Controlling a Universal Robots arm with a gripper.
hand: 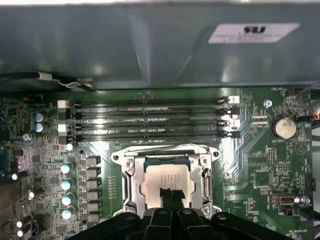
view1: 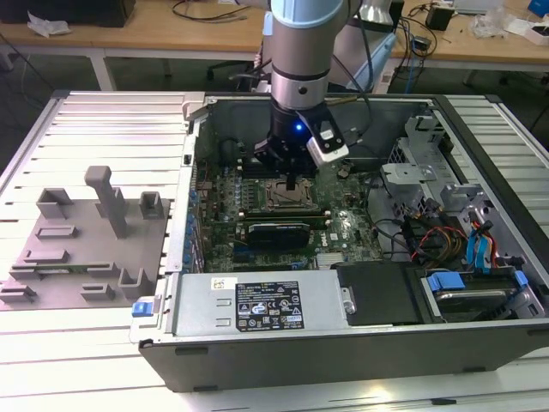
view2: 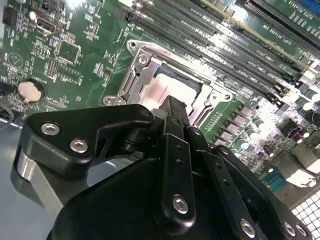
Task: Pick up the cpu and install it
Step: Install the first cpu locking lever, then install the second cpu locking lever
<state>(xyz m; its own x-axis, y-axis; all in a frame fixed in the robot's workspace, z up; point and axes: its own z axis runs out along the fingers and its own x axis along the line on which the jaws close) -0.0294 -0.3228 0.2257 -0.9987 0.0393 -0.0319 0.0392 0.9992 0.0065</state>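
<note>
Open pc case (view1: 480, 129), 1 gripper (hand: 171, 196) over 1 cpu (hand: 161, 181) in socket (hand: 131, 172)

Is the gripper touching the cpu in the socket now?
Cannot tell. In the first wrist view the gripper overlaps the cpu seated in the socket, but no view shows contact or a gap plainly.
</note>
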